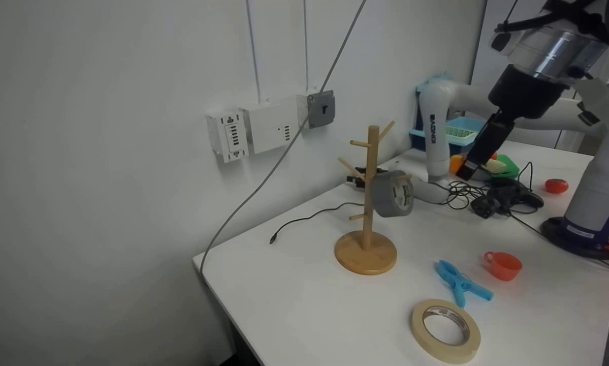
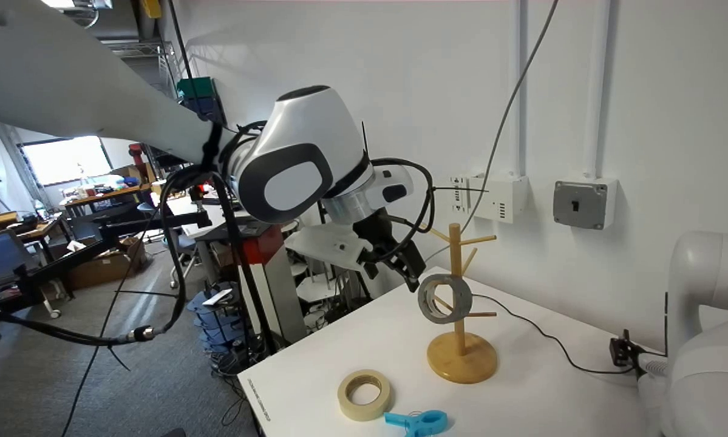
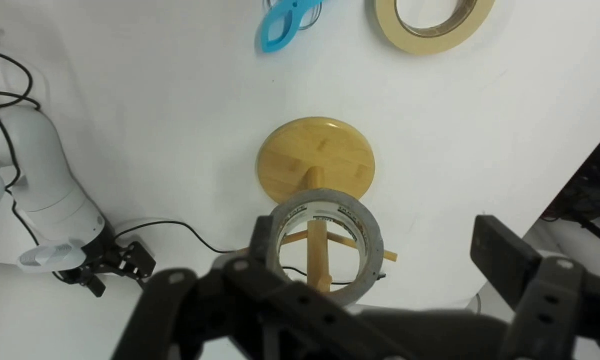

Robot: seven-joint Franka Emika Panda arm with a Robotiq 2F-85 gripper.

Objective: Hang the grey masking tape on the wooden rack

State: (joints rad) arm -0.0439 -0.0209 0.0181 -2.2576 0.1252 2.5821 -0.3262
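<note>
Grey duct-tape roll [image 1: 384, 197] hangs on wooden rack [image 1: 368, 229], peg [image 1: 405, 177] through its hole. Gripper [image 3: 374, 227] apart from roll, fingers [image 3: 495, 255] wide, nothing held. Hang looks done from where I stand, only pull-away left; next calls for drawing Panda arm [image 2: 339, 133] clear without brushing roll

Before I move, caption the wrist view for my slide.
Open tool facing grey masking tape hung on the wooden rack.
</note>
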